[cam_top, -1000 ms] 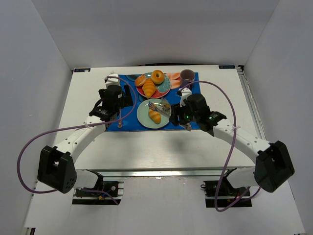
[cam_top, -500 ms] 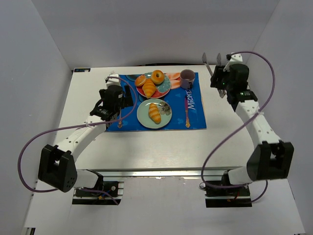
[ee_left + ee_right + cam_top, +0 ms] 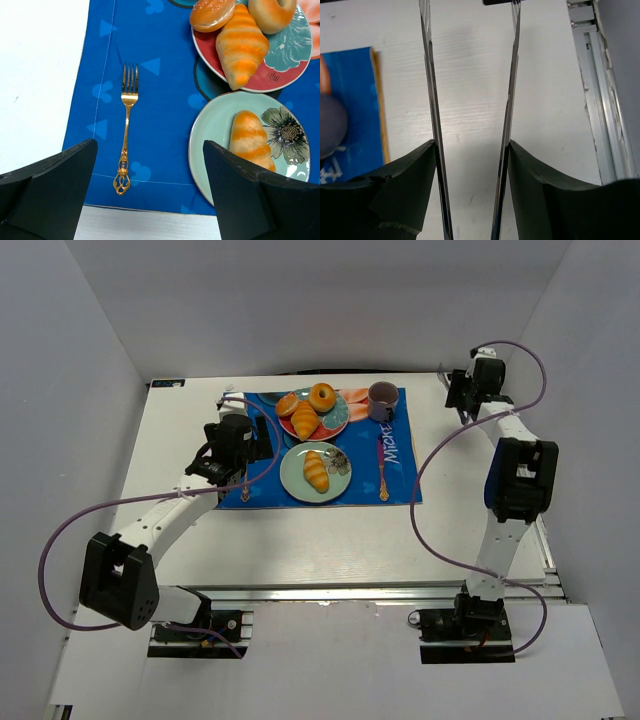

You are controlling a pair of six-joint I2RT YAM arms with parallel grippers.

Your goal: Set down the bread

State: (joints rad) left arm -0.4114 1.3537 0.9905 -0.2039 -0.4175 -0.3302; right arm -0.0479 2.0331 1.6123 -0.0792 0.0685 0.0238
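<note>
White bench, grey walls. The right pincer (image 3: pixel 470 125), holding open, empty tongs, hangs at the far right corner. The bread (image 3: pixel 316 471) lies on the green plate (image 3: pixel 296 476): placing looks done, only retreat remains.

Bread (image 3: pixel 316 471) — golden croissant, lying on pale-green plate (image 3: pixel 293 478).

From the left wrist, the red plate (image 3: pixel 260 82) runs off the top edge, slicing the doughnut (image 3: pixel 272 12) and the little bun (image 3: pixel 212 12). The pale green plate (image 3: pixel 210 150) is clipped at the bottom right behind a dark finger (image 3: pixel 260 200), which covers the end of the bread (image 3: pixel 250 140). On the right wrist view, the purple cup (image 3: pixel 330 125) is just a blurred sliver at the left edge.
</note>
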